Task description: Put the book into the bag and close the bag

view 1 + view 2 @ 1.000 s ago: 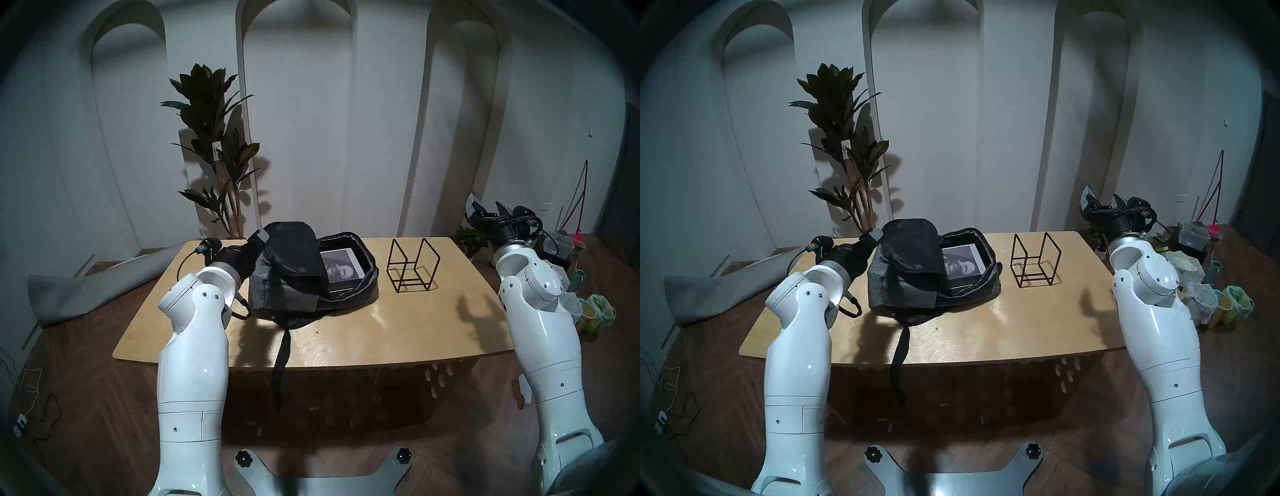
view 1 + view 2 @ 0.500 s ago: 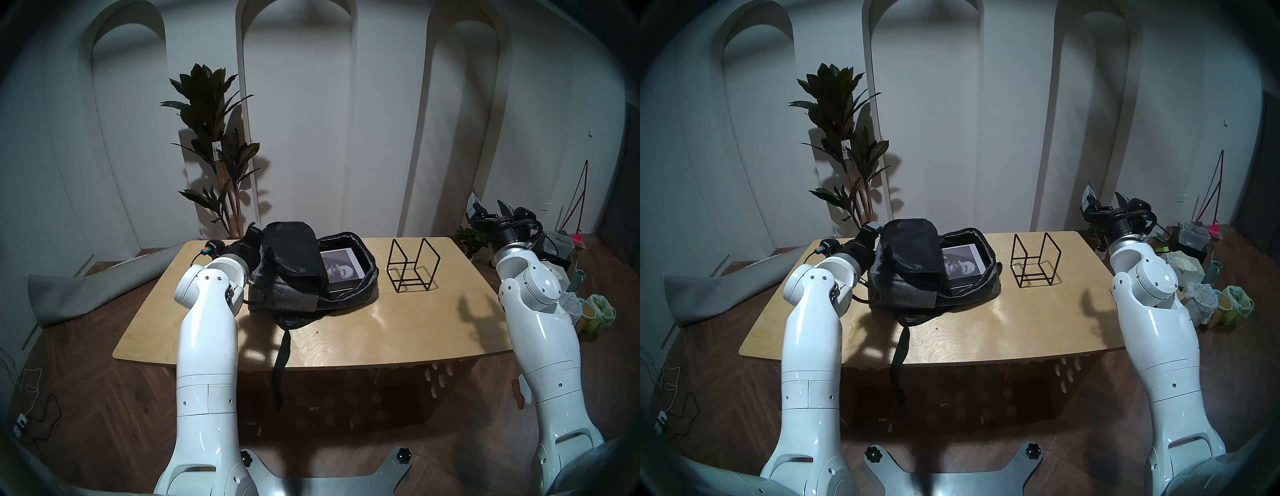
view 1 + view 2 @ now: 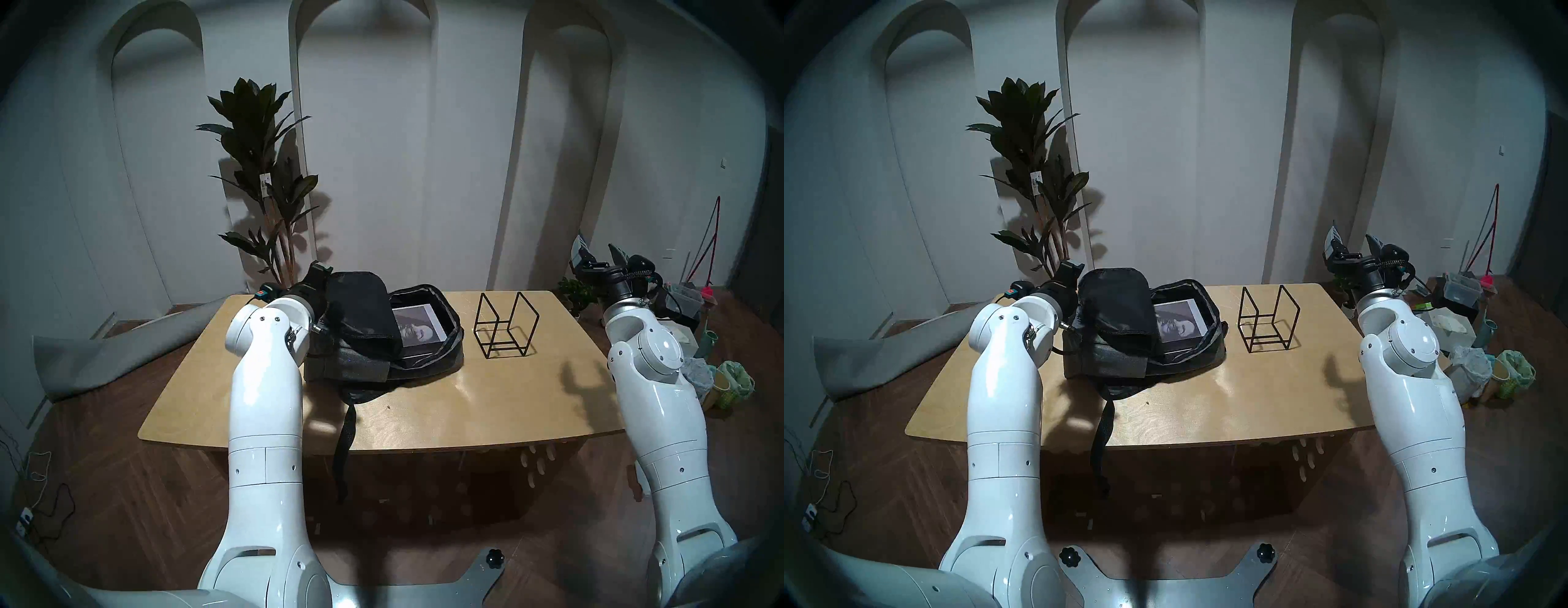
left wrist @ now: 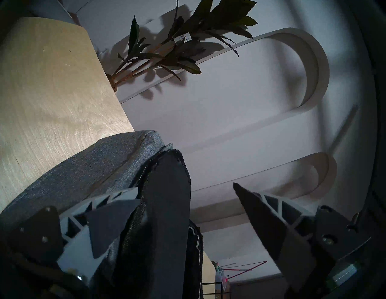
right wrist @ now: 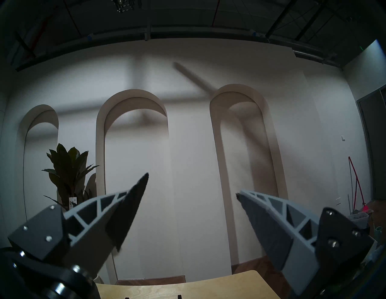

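On the left of the worktop (image 3: 424, 416) the left pincer (image 4: 186, 200) sits at the far left edge of the bag (image 3: 352, 365), by its raised flap (image 3: 360, 305). In the left wrist view its jaws stand wide apart, and the flap's black edge rises between them. One finger (image 4: 100, 210) lies against the grey outer fabric; the other finger (image 4: 269, 221) is clear of the cloth, with only wall behind it. Nothing is clamped.

The bag lies flat on the worktop, left of centre, its main compartment open toward the right and the flap folded up and over the left half. A black strap (image 3: 345, 441) trails from it over the near edge of the worktop.

The book (image 3: 418, 329) lies flat inside the open compartment, cover up, its left part hidden under the flap, and the bag's rim runs around its other sides.

Just right of the bag, and apart from it, a black wire stand (image 3: 505, 325) sits on the worktop.

At the far right the right pincer (image 5: 192, 188) is held up beyond the worktop's right end, well apart from bag and stand. Its jaws are spread, empty, and point at the arched wall.

A plant (image 3: 263, 178) stands behind the worktop on the left.
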